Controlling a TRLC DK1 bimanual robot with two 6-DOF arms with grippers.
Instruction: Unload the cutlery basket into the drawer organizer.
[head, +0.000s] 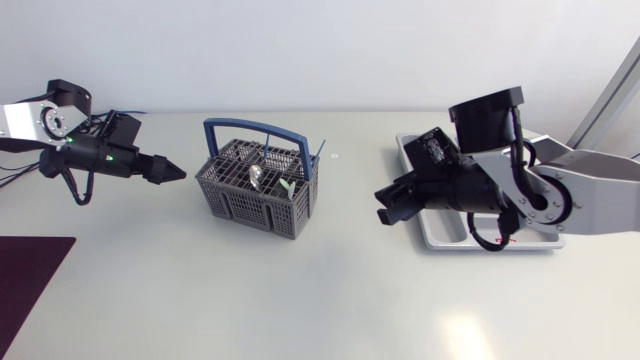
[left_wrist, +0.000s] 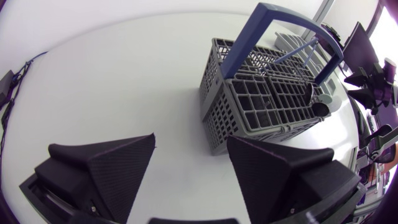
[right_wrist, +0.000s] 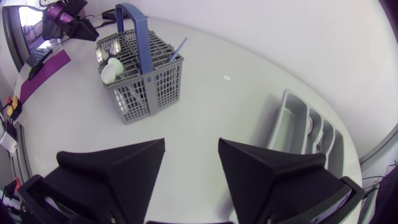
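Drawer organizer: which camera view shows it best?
The right wrist view: the drawer organizer lies uncovered, compartments visible. In the head view the right arm covers most of it; the left wrist view shows nothing clear.

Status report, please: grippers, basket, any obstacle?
Left gripper open, empty, facing cutlery basket. Right gripper open, empty, beside drawer organizer. Cutlery inside basket. No obstacle seen.
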